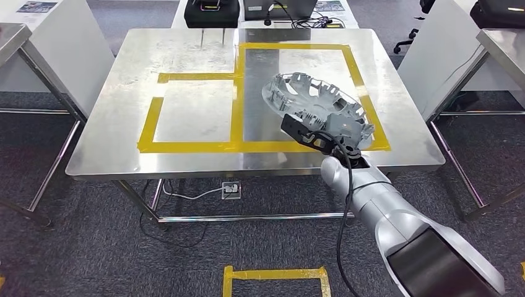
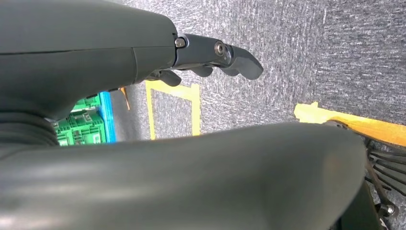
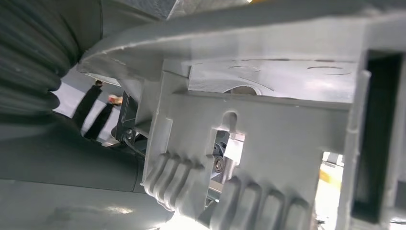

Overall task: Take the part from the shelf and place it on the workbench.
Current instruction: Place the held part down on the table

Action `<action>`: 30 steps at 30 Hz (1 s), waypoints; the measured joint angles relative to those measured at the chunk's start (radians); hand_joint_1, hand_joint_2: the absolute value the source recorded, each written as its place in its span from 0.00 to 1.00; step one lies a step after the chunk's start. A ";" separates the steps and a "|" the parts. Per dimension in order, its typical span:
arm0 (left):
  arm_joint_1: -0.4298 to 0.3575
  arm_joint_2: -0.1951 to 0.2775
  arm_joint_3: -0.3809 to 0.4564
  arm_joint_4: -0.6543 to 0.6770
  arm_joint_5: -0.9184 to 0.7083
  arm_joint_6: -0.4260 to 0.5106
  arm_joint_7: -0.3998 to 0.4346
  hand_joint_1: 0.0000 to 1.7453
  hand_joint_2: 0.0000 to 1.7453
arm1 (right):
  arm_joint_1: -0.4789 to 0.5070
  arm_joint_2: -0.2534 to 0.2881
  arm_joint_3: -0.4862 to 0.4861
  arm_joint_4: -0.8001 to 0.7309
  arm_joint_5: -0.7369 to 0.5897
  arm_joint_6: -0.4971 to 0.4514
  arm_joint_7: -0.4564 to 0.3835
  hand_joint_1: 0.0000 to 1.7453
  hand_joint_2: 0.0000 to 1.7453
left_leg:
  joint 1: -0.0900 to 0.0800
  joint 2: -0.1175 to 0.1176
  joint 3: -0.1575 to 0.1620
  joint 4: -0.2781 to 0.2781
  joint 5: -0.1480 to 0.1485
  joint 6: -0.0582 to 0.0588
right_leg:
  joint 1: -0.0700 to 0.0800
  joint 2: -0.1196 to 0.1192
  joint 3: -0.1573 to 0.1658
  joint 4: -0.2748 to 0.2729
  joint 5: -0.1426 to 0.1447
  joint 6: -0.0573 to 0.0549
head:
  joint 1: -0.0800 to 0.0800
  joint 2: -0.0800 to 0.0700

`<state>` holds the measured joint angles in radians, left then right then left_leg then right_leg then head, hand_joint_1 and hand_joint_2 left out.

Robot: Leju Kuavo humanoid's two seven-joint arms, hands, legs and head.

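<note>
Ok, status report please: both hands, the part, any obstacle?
Right hand holds part above workbench. Left hand holds nothing. No obstacle.

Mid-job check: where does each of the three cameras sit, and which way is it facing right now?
Head view: high on the body, looking down at the workbench; right arm, right hand holding the grey part.
Left wrist view: behind the left hand, facing carpet.
Right wrist view: behind the right hand, close against the part.
Shared: head and right wrist views both show the part.
</note>
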<state>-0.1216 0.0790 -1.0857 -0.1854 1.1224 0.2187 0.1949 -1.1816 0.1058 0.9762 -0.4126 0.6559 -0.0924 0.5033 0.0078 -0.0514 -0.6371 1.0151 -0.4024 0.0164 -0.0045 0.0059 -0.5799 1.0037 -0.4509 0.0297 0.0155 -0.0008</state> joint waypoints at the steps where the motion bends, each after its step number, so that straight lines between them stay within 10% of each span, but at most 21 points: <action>1: 0.000 0.000 0.000 0.000 -0.001 0.000 0.002 0.00 0.00 | 0.000 -0.002 -0.003 0.002 -0.001 -0.004 0.011 1.00 1.00 | 0.000 0.000 0.000 0.000 0.000 0.000 | 0.000 0.000 0.000 0.000 0.000 0.000 | 0.000 0.000; 11: 0.000 0.001 0.000 0.000 -0.015 0.000 -0.043 0.00 0.00 | -0.003 -0.035 -0.031 0.017 -0.005 -0.039 -0.039 1.00 1.00 | 0.000 0.001 0.001 0.000 0.000 0.001 | 0.000 0.001 0.002 0.000 0.000 0.000 | 0.001 0.000; 30: -0.004 -0.006 0.000 -0.002 -0.027 -0.011 -0.052 0.00 0.00 | 0.002 0.067 -0.027 0.016 0.039 -0.045 -0.163 1.00 1.00 | 0.000 0.003 0.001 0.000 0.000 0.000 | 0.000 0.003 0.001 0.000 0.001 0.001 | -0.001 0.000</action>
<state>-0.1256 0.0731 -1.0857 -0.1869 1.0956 0.2076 0.1434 -1.1800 0.1730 0.9489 -0.3967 0.6946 -0.1373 0.3404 0.0080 -0.0483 -0.6361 1.0149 -0.4028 0.0167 -0.0040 0.0087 -0.5785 1.0036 -0.4503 0.0306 0.0142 -0.0008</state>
